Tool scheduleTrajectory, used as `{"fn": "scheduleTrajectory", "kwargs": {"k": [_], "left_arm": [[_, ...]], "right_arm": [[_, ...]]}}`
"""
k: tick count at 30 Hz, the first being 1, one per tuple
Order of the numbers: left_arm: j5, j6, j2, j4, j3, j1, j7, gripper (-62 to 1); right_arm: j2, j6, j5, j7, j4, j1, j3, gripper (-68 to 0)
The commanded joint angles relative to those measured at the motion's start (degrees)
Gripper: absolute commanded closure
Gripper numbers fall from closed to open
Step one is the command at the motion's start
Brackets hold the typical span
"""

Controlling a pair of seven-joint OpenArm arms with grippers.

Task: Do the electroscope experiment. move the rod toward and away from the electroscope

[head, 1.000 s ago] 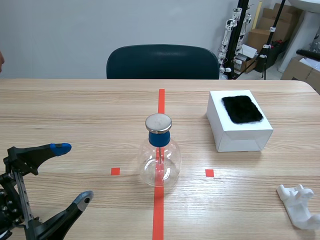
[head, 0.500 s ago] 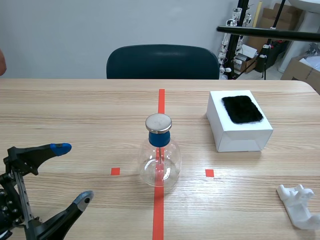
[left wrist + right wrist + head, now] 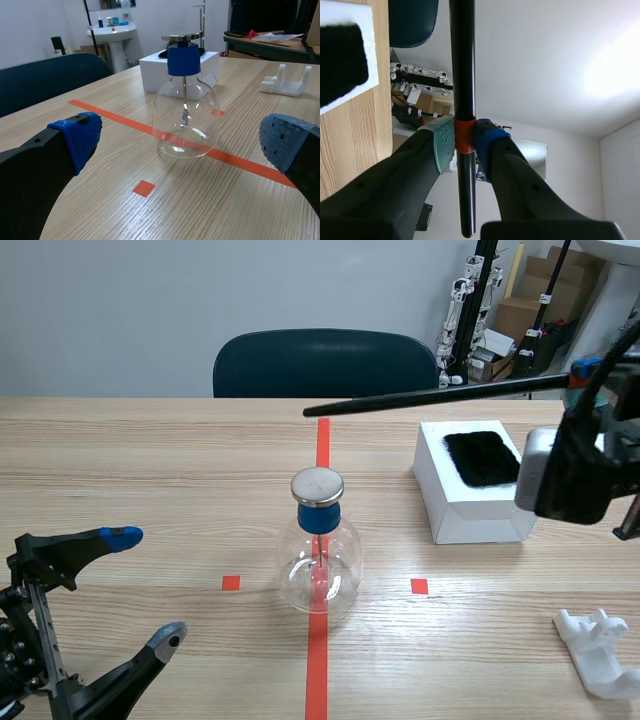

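- R gripper (image 3: pixel 464 142) pinches the rod (image 3: pixel 430 397) at its orange band, held high at the table's right.
- Rod absent 1 s ago; its tip now hangs above the electroscope (image 3: pixel 319 545) cap, apart from it, so approach looks underway.
- L gripper (image 3: pixel 145 586) spread, empty, near-left.
- White box (image 3: pixel 470 495) w/ fur pad (image 3: pixel 484 457) under rod; prob. no obstruction.

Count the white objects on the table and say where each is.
2: the white box right of the electroscope, farther back; the white holder at the table's near right. None seems hidden.
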Motion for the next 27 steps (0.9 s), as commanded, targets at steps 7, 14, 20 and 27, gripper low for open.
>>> {"fn": "scheduleTrajectory", "kwargs": {"k": [7, 14, 20, 27], "left_arm": [[-0.76, -0.13, -0.63, 0.98, -0.17, -0.33, -1.16, -62.3], [-0.76, -0.13, -0.63, 0.98, -0.17, -0.33, -1.16, -62.3], [-0.76, -0.13, -0.63, 0.98, -0.17, -0.33, -1.16, -62.3], [-0.76, -0.13, -0.63, 0.98, -0.17, -0.33, -1.16, -62.3]], "right_arm": [[1.49, 0.87, -3.56, -0.35, 0.07, 0.72, 0.09, -0.6], [1.49, 2.03, -5.75, 0.09, -0.52, 0.72, 0.09, -0.6], [1.49, 2.03, -6.67, 0.5, -0.57, 0.72, 0.09, -0.6], [1.49, 2.47, -7.26, 0.79, -0.57, 0.72, 0.09, -0.6]]}}
